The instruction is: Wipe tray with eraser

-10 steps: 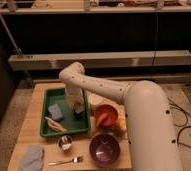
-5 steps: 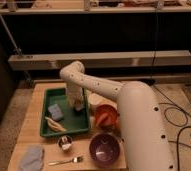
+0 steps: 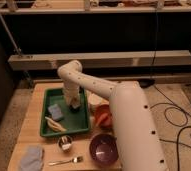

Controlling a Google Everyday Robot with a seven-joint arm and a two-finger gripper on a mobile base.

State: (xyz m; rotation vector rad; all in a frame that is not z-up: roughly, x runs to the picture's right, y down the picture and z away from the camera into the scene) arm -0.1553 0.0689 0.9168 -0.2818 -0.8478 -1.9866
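Your claw [image 3: 73, 103] is down inside the green tray [image 3: 78, 123], in its far right part, pointing straight down from the white arm [image 3: 89, 85], which bends over the tray from your right. You cannot tell from this view whether the claw is spread, pressed together or pinching something. A small dark shape sits right at its tip, a little above the tray floor; that looks like the eraser [image 3: 76, 108], though you cannot make out how it is held.

The tray lies on the wooden desk [image 3: 29, 125], its long sides running away from you. Just left of the claw, inside the tray, rests a blue-grey block [image 3: 55, 111]. Nearer you than that block, also in the tray, lies a pale curved thing [image 3: 54, 124] close to the front left corner.

Right of the claw, outside the tray rim, sits an orange bowl [image 3: 104, 116], partly hidden by the arm. Well in front of the claw, on the desk beyond the tray's near edge, you have a small round cup [image 3: 65, 143], a purple bowl [image 3: 104, 149] to its right, a fork [image 3: 66, 161] and a grey-blue cloth [image 3: 31, 157] at the near left corner.
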